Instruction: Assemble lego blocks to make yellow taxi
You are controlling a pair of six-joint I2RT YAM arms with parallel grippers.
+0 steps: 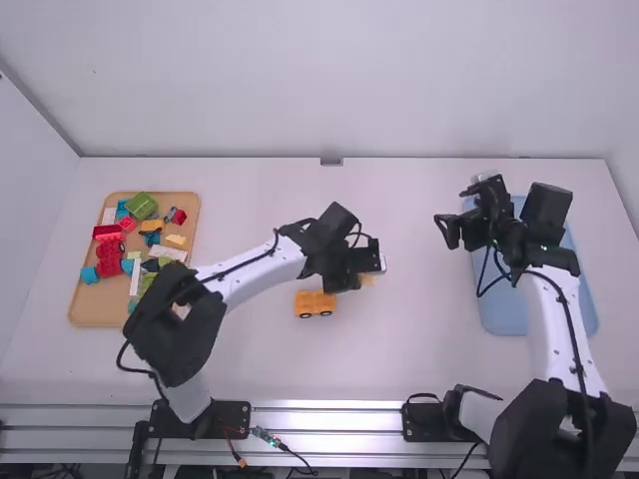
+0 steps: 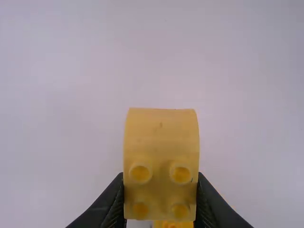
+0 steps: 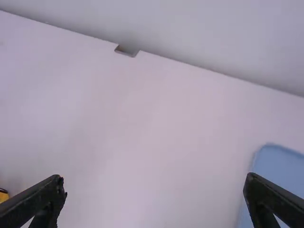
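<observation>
Pale walls rise behind the white table [image 1: 419, 369].

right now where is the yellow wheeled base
In the high view, the yellow wheeled base is on the white table near the middle, right of the tan tray, beside the left gripper.

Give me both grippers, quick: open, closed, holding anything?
Left gripper: closed on a yellow studded block.
Right gripper: open wide, holding nothing.
</observation>
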